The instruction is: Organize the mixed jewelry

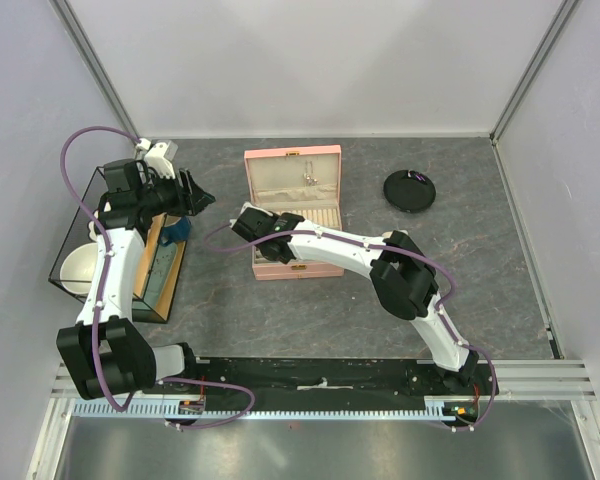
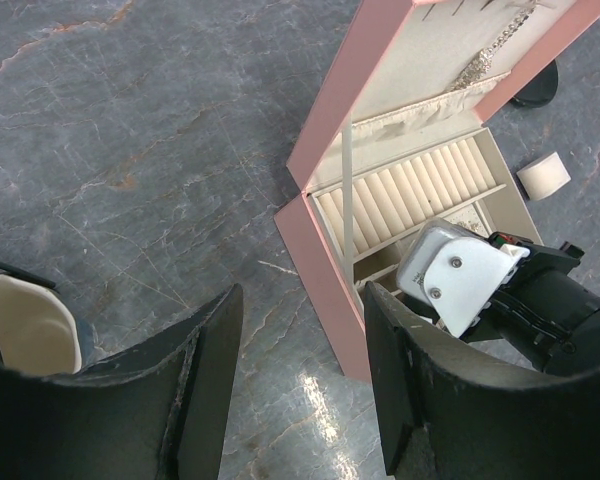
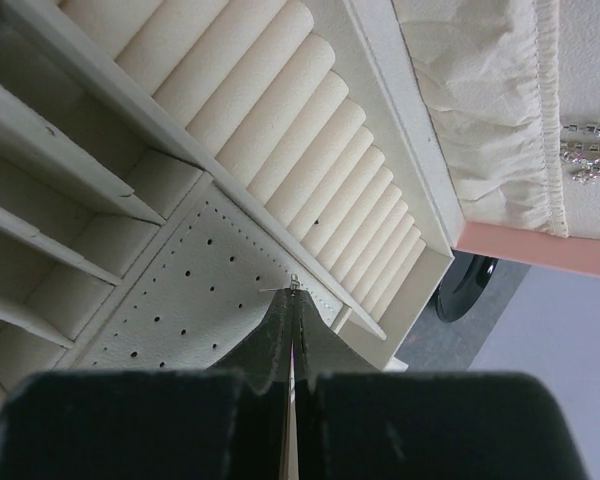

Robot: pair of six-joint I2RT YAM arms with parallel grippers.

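Observation:
A pink jewelry box (image 1: 280, 271) stands open mid-table, with cream ring rolls (image 3: 310, 130), a perforated earring panel (image 3: 180, 300) and small compartments. My right gripper (image 3: 295, 298) is shut on a tiny silvery earring (image 3: 293, 287), its tips just over the panel's far edge. From above, that gripper (image 1: 248, 222) sits over the box's left side. Sparkly chains (image 3: 590, 160) hang in the lid (image 1: 308, 176). My left gripper (image 2: 302, 300) is open and holds nothing, above bare table left of the box (image 2: 325, 270). It hovers high at the far left (image 1: 202, 195).
A round black disc (image 1: 410, 190) lies right of the box. A small beige pad (image 2: 545, 175) sits right of the box. A black wire frame holding a white bowl (image 1: 80, 268) stands at the left edge, with a blue object (image 1: 175, 232) beside it.

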